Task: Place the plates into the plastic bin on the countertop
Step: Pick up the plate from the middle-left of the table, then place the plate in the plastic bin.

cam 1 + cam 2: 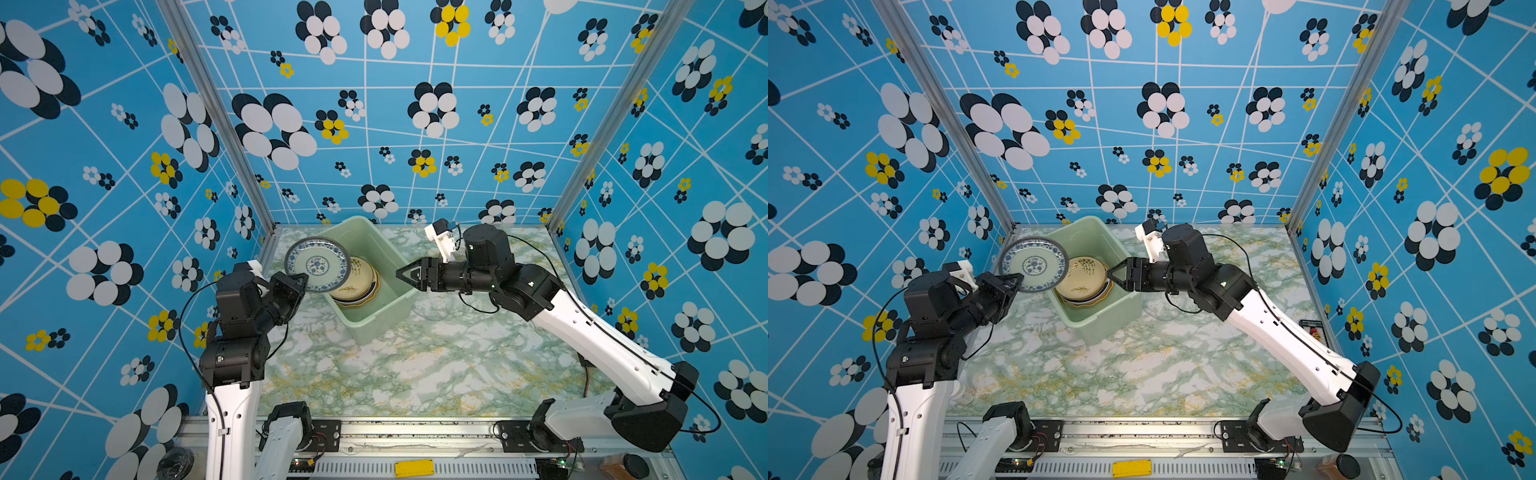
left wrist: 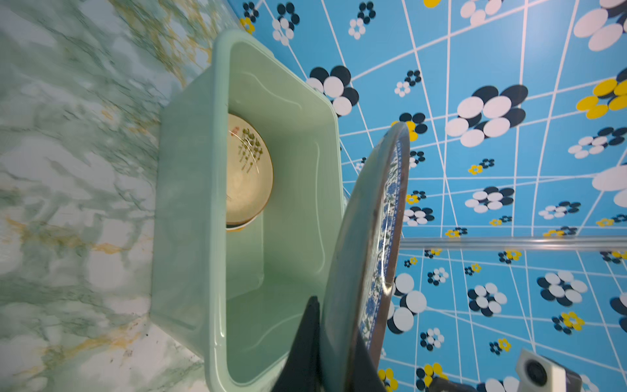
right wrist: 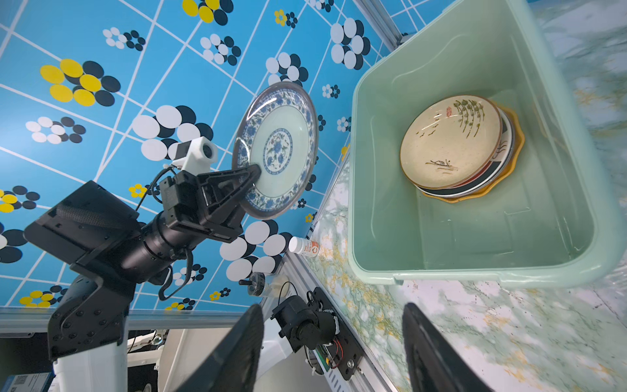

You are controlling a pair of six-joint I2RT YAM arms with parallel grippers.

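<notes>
A blue-green patterned plate (image 1: 318, 264) (image 1: 1034, 264) (image 2: 366, 258) (image 3: 278, 151) hangs tilted on edge over the left rim of the mint-green plastic bin (image 1: 374, 328) (image 1: 1108, 324) (image 2: 190, 169) (image 3: 475, 275). My left gripper (image 1: 301, 279) (image 1: 1017, 279) (image 2: 334, 325) is shut on the plate's near rim. Inside the bin lies a stack of plates, a cream one (image 1: 361, 276) (image 1: 1081, 276) (image 2: 249, 173) (image 3: 448, 142) on top and a yellow scalloped one (image 3: 512, 149) at the bottom. My right gripper (image 1: 401, 274) (image 1: 1111, 274) (image 3: 334, 309) stands open and empty at the bin's right side.
The bin sits at an angle at the back of the marbled countertop (image 1: 415, 374). A clear glass plate (image 1: 432, 309) (image 1: 1160, 309) lies on the counter under my right arm. A small white bottle (image 3: 302, 245) and a jar (image 3: 258, 283) stand by the counter's left edge. Blue flowered walls enclose three sides.
</notes>
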